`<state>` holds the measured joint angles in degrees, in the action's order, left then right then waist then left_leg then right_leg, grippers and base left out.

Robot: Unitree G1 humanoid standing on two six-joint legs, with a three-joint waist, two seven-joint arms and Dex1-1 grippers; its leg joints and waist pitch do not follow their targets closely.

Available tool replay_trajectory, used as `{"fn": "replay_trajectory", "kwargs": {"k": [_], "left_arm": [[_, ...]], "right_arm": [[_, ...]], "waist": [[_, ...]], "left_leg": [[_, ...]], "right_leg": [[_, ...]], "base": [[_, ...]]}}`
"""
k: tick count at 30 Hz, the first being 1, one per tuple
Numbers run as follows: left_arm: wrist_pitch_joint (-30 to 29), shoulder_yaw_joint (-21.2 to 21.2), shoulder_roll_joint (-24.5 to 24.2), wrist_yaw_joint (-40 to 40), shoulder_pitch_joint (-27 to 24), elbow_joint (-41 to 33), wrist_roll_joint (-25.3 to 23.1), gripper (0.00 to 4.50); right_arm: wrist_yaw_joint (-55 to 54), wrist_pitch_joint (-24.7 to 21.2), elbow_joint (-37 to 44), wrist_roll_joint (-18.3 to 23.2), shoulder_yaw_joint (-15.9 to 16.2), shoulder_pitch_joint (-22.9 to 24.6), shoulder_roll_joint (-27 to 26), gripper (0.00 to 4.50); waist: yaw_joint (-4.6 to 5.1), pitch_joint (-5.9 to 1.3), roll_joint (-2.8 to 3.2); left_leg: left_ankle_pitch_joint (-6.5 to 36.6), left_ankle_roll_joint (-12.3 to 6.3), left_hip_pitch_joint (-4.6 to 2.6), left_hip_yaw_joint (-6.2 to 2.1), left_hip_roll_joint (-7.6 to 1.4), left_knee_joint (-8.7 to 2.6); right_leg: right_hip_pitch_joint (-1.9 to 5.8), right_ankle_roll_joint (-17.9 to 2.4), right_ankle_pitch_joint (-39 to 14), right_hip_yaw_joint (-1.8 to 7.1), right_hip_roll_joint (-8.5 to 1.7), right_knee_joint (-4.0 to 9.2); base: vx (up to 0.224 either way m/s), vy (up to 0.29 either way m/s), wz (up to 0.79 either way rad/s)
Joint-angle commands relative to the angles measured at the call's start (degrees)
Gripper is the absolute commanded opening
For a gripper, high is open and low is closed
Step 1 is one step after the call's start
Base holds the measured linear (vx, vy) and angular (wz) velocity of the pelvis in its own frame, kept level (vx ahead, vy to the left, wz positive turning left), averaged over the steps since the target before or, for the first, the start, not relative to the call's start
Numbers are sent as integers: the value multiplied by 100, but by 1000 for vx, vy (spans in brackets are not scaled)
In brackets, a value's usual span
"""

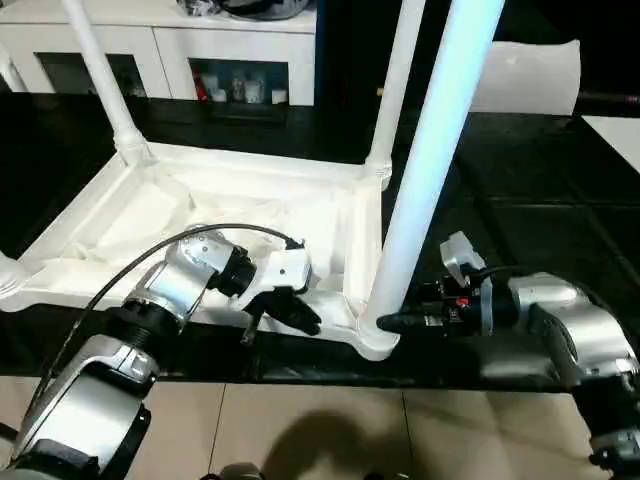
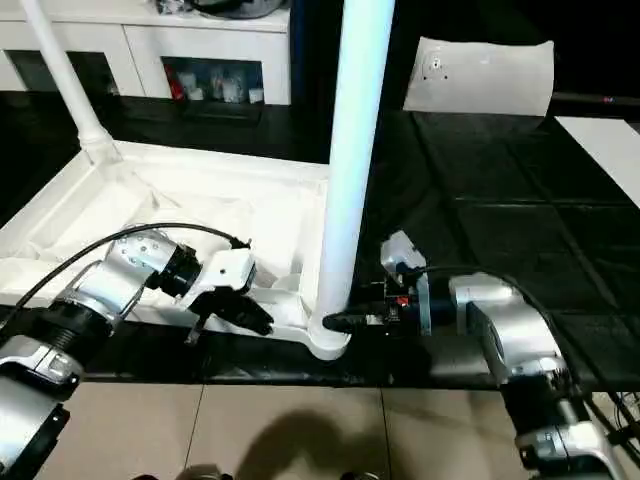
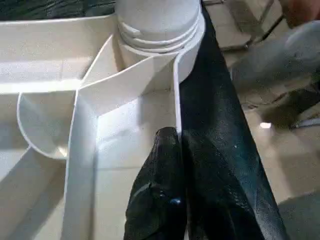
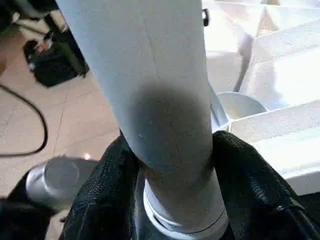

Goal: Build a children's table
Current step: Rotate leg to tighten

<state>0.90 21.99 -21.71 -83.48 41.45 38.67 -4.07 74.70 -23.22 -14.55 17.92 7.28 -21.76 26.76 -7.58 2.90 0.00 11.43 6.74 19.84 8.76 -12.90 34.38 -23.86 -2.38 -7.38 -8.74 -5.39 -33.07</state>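
The white table top (image 1: 250, 215) lies upside down on the black worktop (image 1: 540, 190), ribs facing up, its near edge along the worktop's front edge. A long white leg (image 1: 425, 170) stands in its near right corner socket. Two more legs (image 1: 100, 75) stand in the far corners.

The table top (image 1: 250, 215) lies upside down on the surface (image 1: 540, 200). A leg (image 1: 425, 170) stands in its near corner socket, between the right gripper's (image 4: 167, 165) jaws. The left gripper's (image 3: 175, 185) jaws pinch the near rim just beside that socket. Two more legs (image 1: 105, 85) rise from the far corners, behind both jaws.
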Motion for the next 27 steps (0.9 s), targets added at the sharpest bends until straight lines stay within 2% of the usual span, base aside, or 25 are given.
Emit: {"fn": "replay_trajectory", "kwargs": {"k": [1, 2, 3, 4, 5, 6, 8, 9, 10, 11, 12, 14, 15, 16, 17, 19, 21, 22, 25, 27], "left_arm": [[-457, -250, 409, 817, 102, -133, 171, 0], [-457, -250, 409, 817, 102, -133, 171, 0], [-545, -287, 472, 945, 115, -140, 177, 0], [-788, -398, 670, 1346, 176, -121, 185, 0], [-788, -398, 670, 1346, 176, -121, 185, 0], [-853, -425, 719, 1443, 191, -117, 187, 0], [-964, -475, 842, 1697, 241, -56, 168, 0], [-1134, -600, 1035, 2161, 322, 33, 143, 0], [-1343, -714, 1216, 2583, 392, 74, 115, 0], [-1511, -812, 1354, 2948, 447, 91, 87, 0], [-1646, -886, 1449, 3241, 480, 75, 68, 0], [-1784, -961, 1546, 3587, 534, 63, 30, 0], [-1815, -974, 1575, 3680, 546, 49, -1, 0], [-1815, -974, 1575, 3680, 546, 49, -1, 0], [-1828, -971, 1577, 3693, 552, 7, -22, 0], [-1794, -935, 1543, 3634, 541, -25, -45, 0], [-1768, -907, 1516, 3579, 524, -47, -67, 0], [-1751, -873, 1461, 3489, 489, -84, -85, 0], [-1578, -750, 1243, 3152, 383, -157, -100, 0], [-1531, -710, 1164, 3029, 337, -190, -90, 0]], "right_arm": [[-914, -114, 189, -87, 115, 1, -532, 194], [-914, -114, 189, -87, 115, 1, -532, 194], [-1214, -141, 129, -191, 80, -32, -649, 194], [-1934, -201, -55, -343, -61, -157, -990, 193], [-1934, -201, -55, -343, -61, -157, -990, 193], [-2101, -224, -89, -372, -97, -186, -1070, 193], [-2449, -244, -186, -455, -151, -268, -1233, 192], [-2965, -318, -300, -565, -229, -385, -1482, 191], [-3521, -391, -401, -661, -323, -495, -1745, 191], [-3999, -483, -495, -714, -425, -595, -1980, 191], [-4383, -542, -565, -766, -509, -665, -2167, 191], [-4904, -477, -741, -864, -606, -791, -2432, 191], [-5076, -375, -820, -939, -611, -833, -2519, 191], [-5076, -375, -820, -939, -611, -833, -2519, 191], [-5078, -201, -864, -940, -598, -827, -2598, 191], [-5062, -163, -818, -927, -594, -777, -2612, 247], [-5061, -174, -762, -924, -610, -735, -2621, 266], [-5007, -177, -628, -951, -608, -638, -2610, 266], [-4840, -62, -378, -910, -637, -445, -2428, 301], [-4762, 35, -314, -880, -628, -377, -2335, 312]], "waist": [[83, -398, -38], [117, -388, -44], [163, -394, -60], [215, -377, -46], [246, -370, -38], [347, -389, -17], [394, -400, 38], [473, -402, 63], [515, -398, 80], [587, -415, 60], [652, -428, 33], [649, -440, 38], [657, -456, 37], [657, -456, 37], [651, -470, 18], [641, -489, 16], [606, -510, 26], [596, -498, 25], [542, -509, 27], [525, -505, 19]], "left_leg": [[984, -245, -10, 117, 46, -348], [1069, -220, -9, 115, 69, -336], [1185, -225, -11, 115, 113, -309], [1249, -221, -19, 115, 121, -302], [1304, -209, -25, 107, 124, -292], [1470, -221, -32, 74, 120, -283], [1516, -278, -50, 51, 70, -322], [1636, -300, -35, -1, 6, -369], [1673, -291, -22, -13, -23, -387], [1693, -232, -9, -31, -29, -394], [1526, -209, -6, -7, 32, -369], [1342, -256, 3, 3, 42, -373], [1079, -342, 36, 12, 39, -374], [1079, -342, 36, 12, 39, -374], [863, -436, 40, 30, 27, -369], [626, -522, 74, 27, 22, -363], [247, -629, 89, 29, 4, -354], [162, -675, 94, 40, 13, -345], [93, -710, 96, 45, 21, -338], [61, -735, 95, 52, 12, -339]], "right_leg": [[351, -138, -3030, 208, -266, 552], [351, -64, -3192, 169, -255, 587], [358, 120, -3437, 114, -243, 647], [333, 217, -3542, 85, -226, 689], [326, 246, -3596, 49, -222, 713], [358, 353, -3637, -21, -234, 762], [393, 274, -3415, -20, -248, 776], [447, 154, -3139, -46, -260, 755], [460, 87, -3008, -35, -271, 740], [477, -27, -2853, -32, -291, 710], [472, -148, -2759, 11, -301, 679], [464, -236, -2663, 49, -319, 658], [478, -349, -2429, 90, -329, 619], [478, -349, -2429, 90, -329, 619], [466, -502, -2109, 152, -325, 550], [497, -619, -1851, 187, -322, 470], [507, -790, -1307, 226, -319, 376], [498, -881, -1103, 245, -308, 353], [522, -891, -1030, 270, -311, 302], [505, -930, -925, 285, -305, 282]], "base": [[0, 0, 0], [0, 0, 0], [0, 0, 0], [0, 0, 0], [0, 0, 0], [0, 0, 0], [0, 0, 0], [0, 0, 0], [0, 0, 0], [0, 0, 0], [0, 0, 0], [0, 0, 0], [0, 0, 0], [0, 0, 0], [0, 0, 0], [62, -31, 5], [0, 0, 0], [0, 0, 0], [0, 0, 0], [0, 0, 0]]}}
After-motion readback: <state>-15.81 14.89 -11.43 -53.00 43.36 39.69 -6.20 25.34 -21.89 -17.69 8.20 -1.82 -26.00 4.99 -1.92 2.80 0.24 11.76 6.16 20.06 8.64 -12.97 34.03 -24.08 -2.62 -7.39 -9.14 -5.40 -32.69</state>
